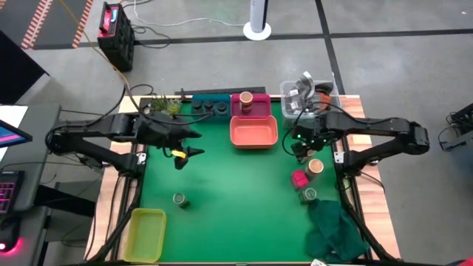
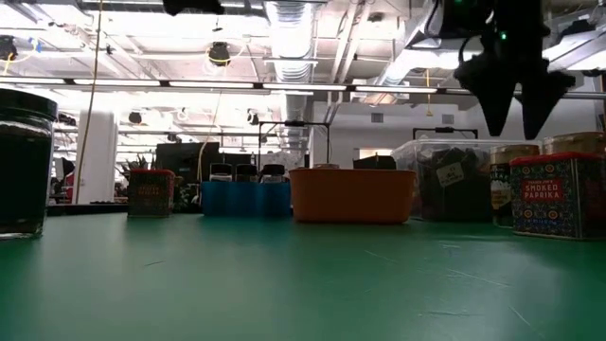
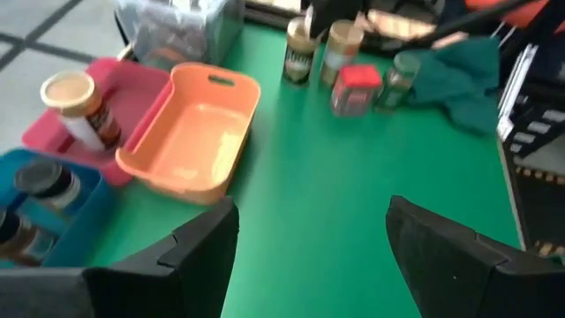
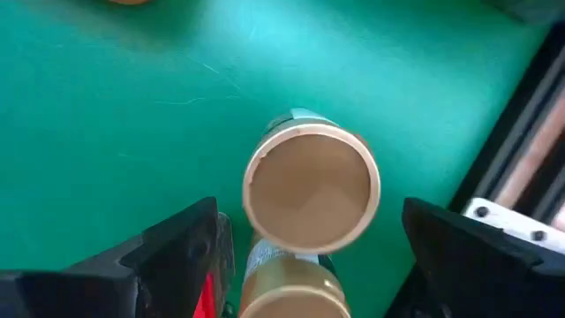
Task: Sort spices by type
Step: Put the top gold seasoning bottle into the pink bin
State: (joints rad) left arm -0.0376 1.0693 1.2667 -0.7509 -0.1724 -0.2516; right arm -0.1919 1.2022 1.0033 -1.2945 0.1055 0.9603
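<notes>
My right gripper (image 1: 301,145) (image 4: 311,212) is open and hovers over two tan-topped round jars (image 4: 311,187) (image 4: 291,287) standing near the table's right edge. A finger stands on either side of them, above their lids. A pink square box (image 1: 298,178) (image 2: 559,194) and a green-topped clear jar (image 1: 310,194) stand just nearer. Another jar (image 1: 180,199) (image 2: 24,161) stands alone near the left. One tan-topped jar (image 1: 246,97) stands in the pink tray (image 1: 260,111), and dark round jars (image 1: 209,108) stand in the blue tray. My left gripper (image 1: 188,153) (image 3: 313,230) is open and hovers left of centre.
An orange tray (image 1: 253,133) sits at the far middle, in front of the pink tray. A blue tray (image 1: 222,97) is to its left. A clear tub (image 1: 284,90) of grey clutter sits in the far right corner. A yellow-green tray (image 1: 145,235) and a green cloth (image 1: 332,229) lie along the near edge.
</notes>
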